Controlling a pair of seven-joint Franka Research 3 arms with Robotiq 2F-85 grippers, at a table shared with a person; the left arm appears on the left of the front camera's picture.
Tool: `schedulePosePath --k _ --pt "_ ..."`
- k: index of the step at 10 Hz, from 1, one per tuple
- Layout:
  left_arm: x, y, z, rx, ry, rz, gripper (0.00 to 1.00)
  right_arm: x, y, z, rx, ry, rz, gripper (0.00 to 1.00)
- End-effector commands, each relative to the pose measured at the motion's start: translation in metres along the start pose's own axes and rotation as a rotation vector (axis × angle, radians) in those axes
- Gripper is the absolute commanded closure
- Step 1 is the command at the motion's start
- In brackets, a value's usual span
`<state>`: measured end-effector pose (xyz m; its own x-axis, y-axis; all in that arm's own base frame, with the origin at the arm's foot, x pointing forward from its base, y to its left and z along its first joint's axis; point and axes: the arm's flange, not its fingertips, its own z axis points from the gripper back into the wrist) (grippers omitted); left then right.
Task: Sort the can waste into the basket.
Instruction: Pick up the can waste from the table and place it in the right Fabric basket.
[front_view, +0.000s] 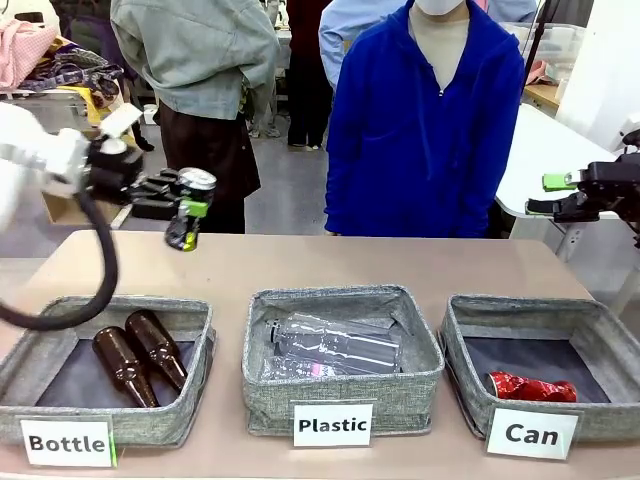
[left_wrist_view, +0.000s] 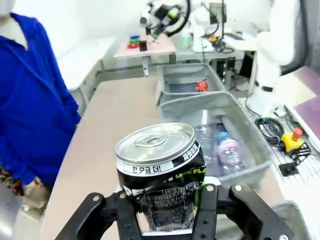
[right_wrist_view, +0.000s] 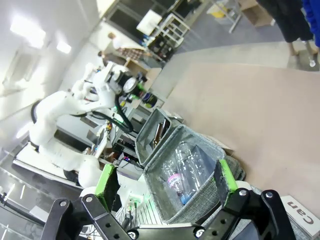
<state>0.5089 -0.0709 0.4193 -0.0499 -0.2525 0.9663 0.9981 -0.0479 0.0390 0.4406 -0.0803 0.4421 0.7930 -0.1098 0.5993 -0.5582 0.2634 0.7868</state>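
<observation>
the left gripper (front_view: 185, 205) holds the black can (front_view: 188, 209) clamped between its fingers, raised above the far left part of the table (front_view: 300, 262), over the space behind the "bottle" bin (front_view: 108, 372). in the left wrist view the can (left_wrist_view: 161, 172) stands upright between the closed fingers, its silver top facing the camera and its dark side crumpled. the red can (front_view: 531, 387) already lies dented in the "can" basket (front_view: 545, 364) at the right end of the row, so one of the two cans appears sorted and the second is in transit.

the right gripper (front_view: 561, 195) hangs near the right edge of the scene, above and behind the can basket, its green-padded fingers (right_wrist_view: 106, 181) spread apart with nothing between them. a person in a blue jacket (front_view: 425, 120) stands at the far side of the table, one hand visible beside it.

the step in hand looks like the carry. the next move would call for a long sweep to the right, across the "plastic" bin (front_view: 343, 352) with its clear bottles, until the can hangs over the can basket, then a release. the reach is far for the left arm, and the waiting right arm sits close to that path, so a handover or a wide berth may be needed.
</observation>
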Motion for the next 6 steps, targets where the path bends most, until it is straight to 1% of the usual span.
schedulePosePath --k 1,2,3,6 --pt "-0.011 -0.041 0.009 0.015 0.000 -0.089 1.00 -0.001 0.001 0.000 -0.013 -0.003 0.023 0.00" --pt "-0.019 -0.043 0.016 0.072 -0.007 -0.079 0.81 -0.001 0.001 0.000 -0.013 -0.003 0.023 0.00" --pt "-0.005 -0.028 0.009 0.005 0.003 -0.027 0.81 -0.001 0.001 0.000 -0.013 -0.003 0.023 0.00" --pt "-0.005 -0.028 0.009 0.005 0.003 -0.027 0.81 -0.001 0.001 0.000 -0.013 -0.003 0.023 0.00"
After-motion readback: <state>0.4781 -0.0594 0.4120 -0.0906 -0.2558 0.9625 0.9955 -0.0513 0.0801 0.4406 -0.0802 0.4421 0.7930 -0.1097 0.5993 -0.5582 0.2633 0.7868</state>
